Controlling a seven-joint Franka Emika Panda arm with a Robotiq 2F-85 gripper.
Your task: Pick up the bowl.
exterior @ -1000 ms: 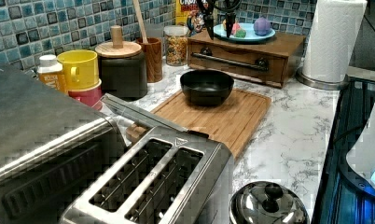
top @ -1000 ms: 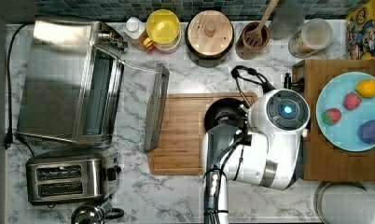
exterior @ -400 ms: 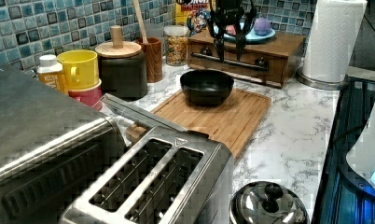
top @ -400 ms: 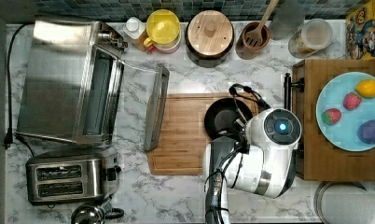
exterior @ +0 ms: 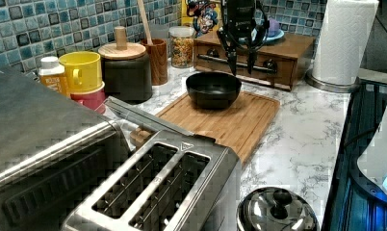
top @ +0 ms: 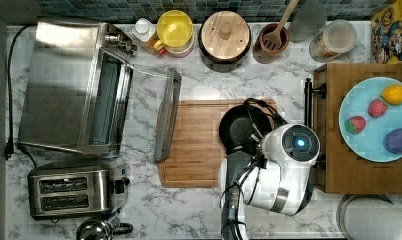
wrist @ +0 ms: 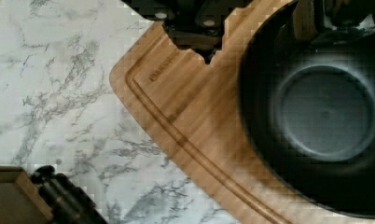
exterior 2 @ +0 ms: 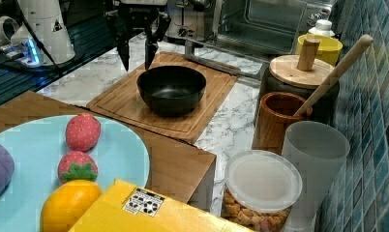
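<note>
Matte black bowl point(exterior 2: 171, 88), tan wooden cutting board point(exterior 2: 120, 104), white grey-veined marble counter point(wrist: 50, 93)

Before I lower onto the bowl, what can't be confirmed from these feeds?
- Top view: the arm covers the bowl on the top view's right, rim included, and the gripper itself.
- Wrist view: the bowl is cut by the frame edge.
- Left view: gripper is open above the far rim; its depth alignment with the rim is unclear.

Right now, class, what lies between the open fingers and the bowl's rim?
Nothing: in the left view the fingers hang above the bowl, bare air between.
</note>
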